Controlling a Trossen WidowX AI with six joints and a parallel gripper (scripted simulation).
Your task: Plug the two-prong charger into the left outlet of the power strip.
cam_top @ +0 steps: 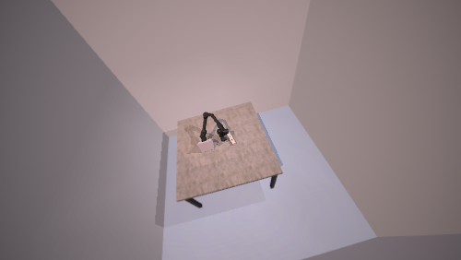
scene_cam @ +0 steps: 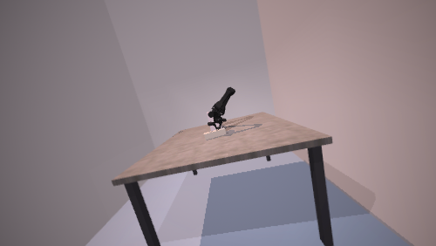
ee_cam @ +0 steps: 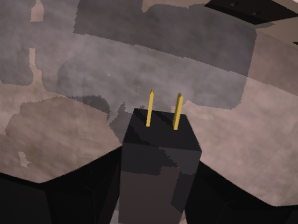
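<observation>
- Charger [ee_cam: 156,165], black with two brass prongs [ee_cam: 164,111], sits clamped in the claw [ee_cam: 154,183], prongs pointing away over the mottled tabletop [ee_cam: 60,136].
- Seen from above, the arm [cam_top: 206,124] bends over the pale power strip [cam_top: 230,137], claw just above it.

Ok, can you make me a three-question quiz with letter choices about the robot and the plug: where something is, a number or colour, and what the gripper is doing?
1. Where is the power strip?
A. on the floor
B. on the table
C. on the wall

2. How many prongs does the charger have?
A. one
B. two
C. three

3. What is the gripper doing?
A. squeezing the charger
B. wide open, empty
C. holding the strip

Answers:
1 B, it lies on the table beside the arm.
2 B, two gold prongs stick out.
3 A, dark fingers press both its sides.
</observation>
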